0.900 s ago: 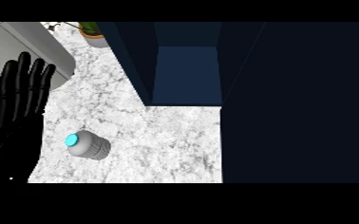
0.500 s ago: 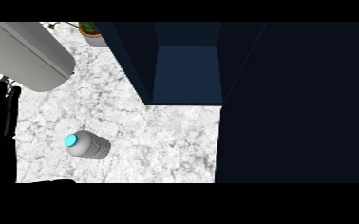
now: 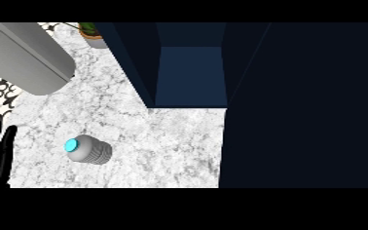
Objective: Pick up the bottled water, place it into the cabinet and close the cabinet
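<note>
A: Hands in view?

B: Only a thin black strip of the left hand (image 3: 7, 148), low at the view's left edge. Too little showing to tell whether spread or curled. Not touching anything visible. Above it, a separate grey object (image 3: 32, 53) slanting in from the upper left corner. No sign of the right hand.

A: And the bottled water?

B: Bottled water (image 3: 90, 150) near that strip, just to its right, apart from it. Grey body, bright cyan cap (image 3: 70, 145) toward the left. Resting on the white marble counter (image 3: 165, 146). Upright or tipped: cannot tell from this steep angle.

A: The cabinet?

B: Dark blue cabinet (image 3: 191, 75) farther right and up the view, well apart from the bottle. Standing open, inner floor visible, bottle not in it. What looks like its door (image 3: 295, 107) swung out, filling the view's right side. A small potted plant (image 3: 90, 31) at the top, beside the cabinet's left wall.

A: Progress, then?

B: By all appearances barely begun. Bottle not yet grasped, not yet lifted. Left to do, judging from the layout: take hold of the bottle, carry it rightward into the opening, set it down, let go, then swing the door shut.
</note>
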